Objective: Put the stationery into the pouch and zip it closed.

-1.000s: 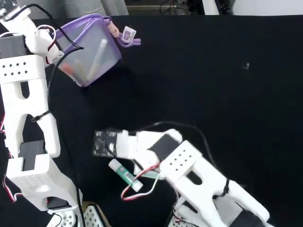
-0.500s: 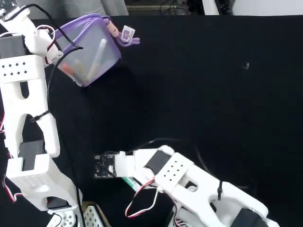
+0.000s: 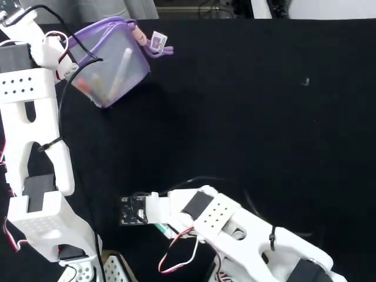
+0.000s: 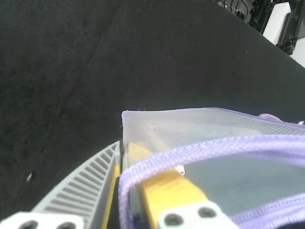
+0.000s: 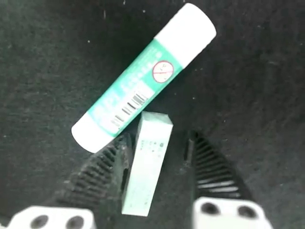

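A clear pouch (image 3: 111, 61) with purple zip trim lies open at the table's far left, holding a white stick and orange-red items. My left gripper (image 4: 125, 149) is shut on the pouch (image 4: 214, 129) wall, one finger inside and one outside. Near the front edge, the right arm (image 3: 217, 217) hangs low over a green-and-white glue stick (image 5: 143, 76) and a pale green eraser (image 5: 147, 162). My right gripper (image 5: 158, 139) is open with the eraser between its fingers and the glue stick just beyond the tips. In the high view only a sliver of the glue stick (image 3: 160, 228) shows under the wrist.
A black cloth (image 3: 264, 117) covers the table, bare across the middle and right. A zip pull with a small tag (image 3: 157, 42) hangs off the pouch's far side. The left arm's white links (image 3: 35, 129) run along the left edge.
The right arm has drawn back toward the front edge and come down over the glue stick, which it now mostly covers in the high view. The left arm and pouch kept still.
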Available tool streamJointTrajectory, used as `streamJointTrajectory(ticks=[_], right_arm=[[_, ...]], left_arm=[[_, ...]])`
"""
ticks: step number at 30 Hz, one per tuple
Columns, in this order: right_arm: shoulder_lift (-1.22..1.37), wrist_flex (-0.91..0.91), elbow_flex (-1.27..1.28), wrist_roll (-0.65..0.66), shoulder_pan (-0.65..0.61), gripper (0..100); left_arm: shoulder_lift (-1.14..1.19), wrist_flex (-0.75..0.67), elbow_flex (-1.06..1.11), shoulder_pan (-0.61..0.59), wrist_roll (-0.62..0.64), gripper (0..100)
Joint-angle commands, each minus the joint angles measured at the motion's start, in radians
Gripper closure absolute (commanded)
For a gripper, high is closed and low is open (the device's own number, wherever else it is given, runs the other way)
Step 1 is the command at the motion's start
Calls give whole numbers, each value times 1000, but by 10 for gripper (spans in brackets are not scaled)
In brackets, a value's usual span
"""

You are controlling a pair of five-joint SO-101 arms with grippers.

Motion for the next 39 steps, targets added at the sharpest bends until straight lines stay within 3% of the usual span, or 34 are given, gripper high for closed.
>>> streamJointTrajectory(ticks=[1,3,11,21,27,39], right_arm=[[7,-14,-2,0,-12,936],[7,-14,-4,-25,-12,988],[-1,-14,-10,-41,15,979],[-2,43,-398,-46,405,988],[-2,40,-642,-58,540,988],[-4,-327,-809,-414,580,988]], left_arm=[[41,5,-2,-41,-12,970],[40,15,-2,-36,-12,970],[34,23,-2,-31,-12,970],[32,172,-107,56,-18,970],[32,222,-151,113,-18,970],[32,222,-151,228,-20,970]])
